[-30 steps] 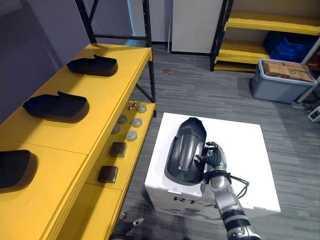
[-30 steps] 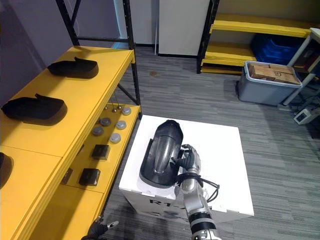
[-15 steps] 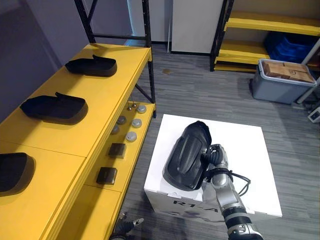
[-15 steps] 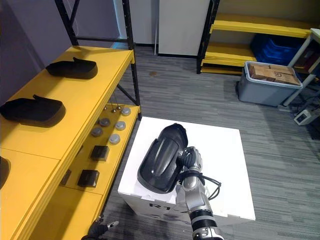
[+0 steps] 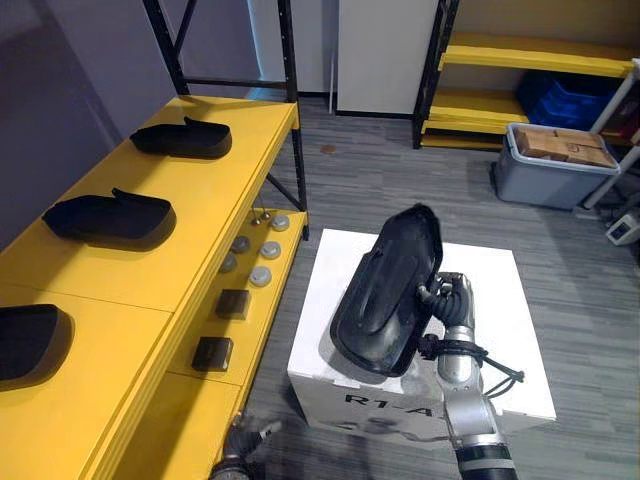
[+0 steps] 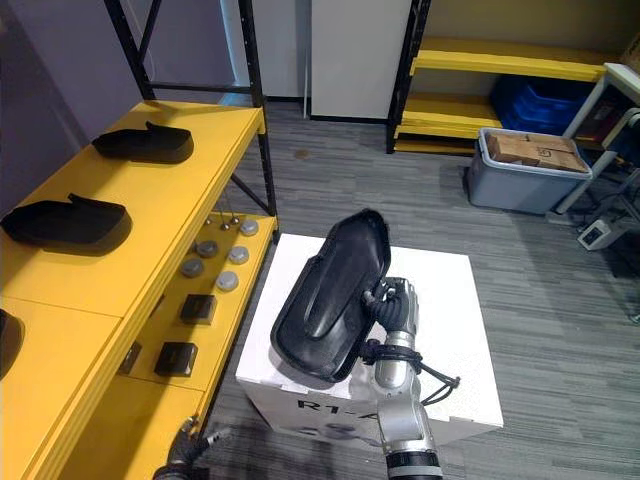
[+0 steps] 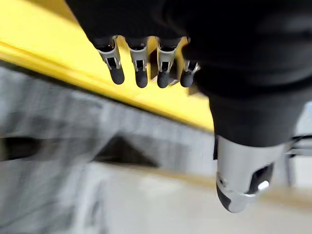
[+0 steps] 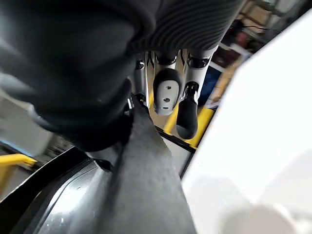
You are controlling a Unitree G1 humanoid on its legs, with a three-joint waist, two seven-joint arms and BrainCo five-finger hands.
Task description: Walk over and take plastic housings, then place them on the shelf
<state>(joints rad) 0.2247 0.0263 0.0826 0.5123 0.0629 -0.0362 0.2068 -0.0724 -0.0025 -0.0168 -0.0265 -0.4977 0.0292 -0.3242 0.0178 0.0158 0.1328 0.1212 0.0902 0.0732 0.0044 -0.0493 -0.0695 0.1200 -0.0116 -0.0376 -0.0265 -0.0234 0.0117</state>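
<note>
At far left a yellow shelf (image 5: 190, 230) carries three black plastic housings along its top, one at the far end (image 5: 180, 138), one midway (image 5: 108, 216) and one at the near edge of the view (image 5: 30, 342), well apart from each other. On the lower level beside them lie round grey discs (image 5: 262, 275) and two dark blocks (image 5: 232, 302). The left hand (image 5: 240, 448) hangs low beside the shelf's near end, its fingers (image 7: 140, 73) loosely straight in a row and holding nothing. Next comes a white box (image 5: 500, 300) on the grey floor. Above its top, a fourth black plastic housing (image 5: 385, 300) is held tilted, its narrow far end raised and its rounded near end low over the box's front edge. The right hand (image 5: 452, 312) stands upright on a nearly vertical forearm just beside this housing, fingers and thumb curled onto its right rim; the right wrist view shows that rim running between thumb and fingertips (image 8: 165, 92). At far right stand a grey bin (image 5: 545, 175) with a cardboard carton (image 5: 565, 145) on it, and a yellow rack (image 5: 520, 55) behind.
</note>
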